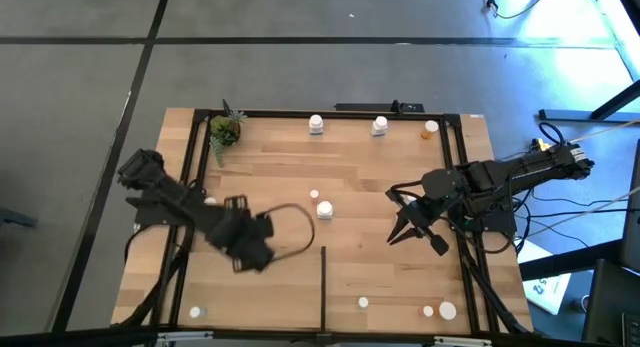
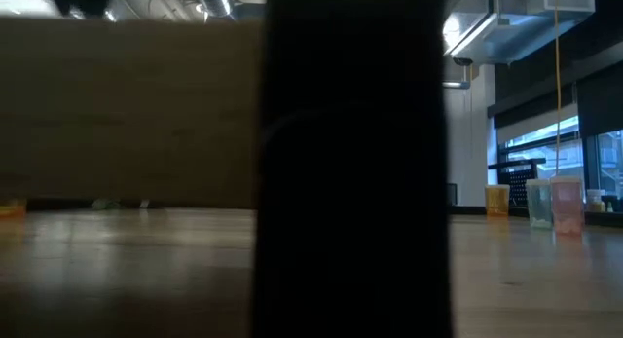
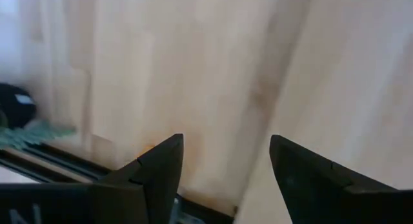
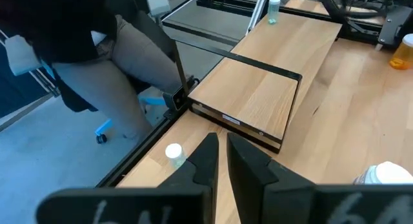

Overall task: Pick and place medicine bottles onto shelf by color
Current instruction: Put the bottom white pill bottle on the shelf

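at the near edge of the shelf (image 1: pixel 380 187), a few medicine bottles stand in a loose row: a pale one (image 1: pixel 196 312) by the near left corner, a small white one (image 1: pixel 363 303) just right of the thin black divider strip (image 1: pixel 323 287), and two more (image 1: pixel 447 310) close to the near right corner, one of them with an orange tint (image 1: pixel 428 311). the divider strip runs from the near edge a short way toward the middle of the wood.

the left gripper (image 1: pixel 250 249) sits over the left half of the shelf, held well above the wood, its two dark fingers (image 3: pixel 158 172) spread apart with bare planks between them; it grasps nothing. a thin dark cable loops out from it above the wood. the right gripper (image 1: pixel 415 230) hangs over the right half, near the right-hand black bar, its fingers (image 4: pixel 206 162) drawn almost together and empty.

between the two grippers, about mid-shelf, a white bottle (image 1: pixel 325 209) stands with a smaller white cap (image 1: pixel 314 195) just beyond it.

along the far edge stand two white bottles (image 1: pixel 316 124), (image 1: pixel 380 126), well apart from each other, and the orange bottle (image 1: pixel 429 130) toward the far right corner. the small green potted plant (image 1: pixel 224 132) sits at the far left corner.

the low view is mostly blocked by a dark upright shape; behind it wood, a few bottles and the room show. in the right wrist view a person in grey trousers (image 4: pixel 129 62) is seated beside the shelf.
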`<act>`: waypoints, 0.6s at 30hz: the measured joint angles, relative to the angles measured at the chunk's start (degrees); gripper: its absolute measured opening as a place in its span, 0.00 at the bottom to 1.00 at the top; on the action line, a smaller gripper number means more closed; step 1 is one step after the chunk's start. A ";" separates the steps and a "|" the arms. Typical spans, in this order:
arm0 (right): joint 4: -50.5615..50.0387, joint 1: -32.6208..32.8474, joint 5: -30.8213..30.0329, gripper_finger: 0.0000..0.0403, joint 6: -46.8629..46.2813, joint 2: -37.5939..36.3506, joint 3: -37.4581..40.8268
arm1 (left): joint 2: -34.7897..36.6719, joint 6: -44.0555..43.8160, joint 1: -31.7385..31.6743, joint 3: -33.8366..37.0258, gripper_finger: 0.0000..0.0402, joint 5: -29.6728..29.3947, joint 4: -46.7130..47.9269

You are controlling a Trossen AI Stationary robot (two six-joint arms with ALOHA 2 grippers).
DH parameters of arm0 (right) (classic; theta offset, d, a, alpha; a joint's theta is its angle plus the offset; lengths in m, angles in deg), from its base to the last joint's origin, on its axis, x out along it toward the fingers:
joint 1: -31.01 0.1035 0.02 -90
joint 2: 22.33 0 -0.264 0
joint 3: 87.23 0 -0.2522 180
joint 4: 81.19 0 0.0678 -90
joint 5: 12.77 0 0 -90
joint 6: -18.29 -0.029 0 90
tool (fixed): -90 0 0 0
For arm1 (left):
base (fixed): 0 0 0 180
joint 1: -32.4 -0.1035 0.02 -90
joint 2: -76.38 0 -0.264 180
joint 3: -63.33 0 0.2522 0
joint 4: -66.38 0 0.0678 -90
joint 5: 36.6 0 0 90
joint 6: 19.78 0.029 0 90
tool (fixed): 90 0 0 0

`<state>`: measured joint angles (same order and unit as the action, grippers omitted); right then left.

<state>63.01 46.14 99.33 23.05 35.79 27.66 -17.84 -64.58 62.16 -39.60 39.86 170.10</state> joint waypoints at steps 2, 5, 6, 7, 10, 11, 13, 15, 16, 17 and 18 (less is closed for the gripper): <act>0.15 -0.02 -0.18 0.09 1.93 0.00 0.00 | 1.31 3.57 -3.22 0.02 0.56 -1.15 -0.44; 2.04 -0.47 -3.19 0.09 4.28 -0.04 0.00 | 4.64 6.49 -7.22 0.01 0.56 -2.10 -1.09; 2.49 -0.62 -4.43 0.09 3.24 -0.10 0.00 | 5.87 6.76 -8.16 0.05 0.56 -2.15 -1.04; 2.79 -0.79 -5.95 0.09 2.24 -0.15 0.00 | 7.12 6.90 -8.94 0.14 0.56 -2.36 -1.15; 3.19 -1.48 -12.27 0.09 -2.69 -0.15 0.00 | 10.79 5.99 -11.02 1.71 0.56 -2.63 -1.76; 2.93 -1.76 -14.29 0.09 -4.54 -0.15 -0.16 | 11.93 5.30 -11.53 2.61 0.56 -2.64 -2.23; 2.93 -2.47 -16.99 0.09 -7.28 -0.15 -0.75 | 14.05 4.84 -12.80 4.75 0.56 -2.82 -4.14; 3.00 -3.07 -17.98 0.09 -7.52 -0.15 -1.51 | 15.75 4.90 -13.87 7.33 0.56 -2.89 -6.43; 3.06 -3.30 -18.01 0.09 -7.42 -0.15 -1.85 | 16.33 5.18 -14.48 8.60 0.56 -2.91 -7.87; 2.93 -3.67 -17.99 0.09 -7.31 -0.15 -2.19 | 16.96 5.90 -15.07 10.00 0.56 -2.89 -9.35; 2.80 -4.00 -17.93 0.09 -7.29 -0.15 -2.61 | 17.54 6.46 -15.52 11.45 0.56 -2.85 -10.23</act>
<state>65.81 42.14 81.40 15.77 35.64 25.05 -0.31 -58.12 46.64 -28.14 37.01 159.87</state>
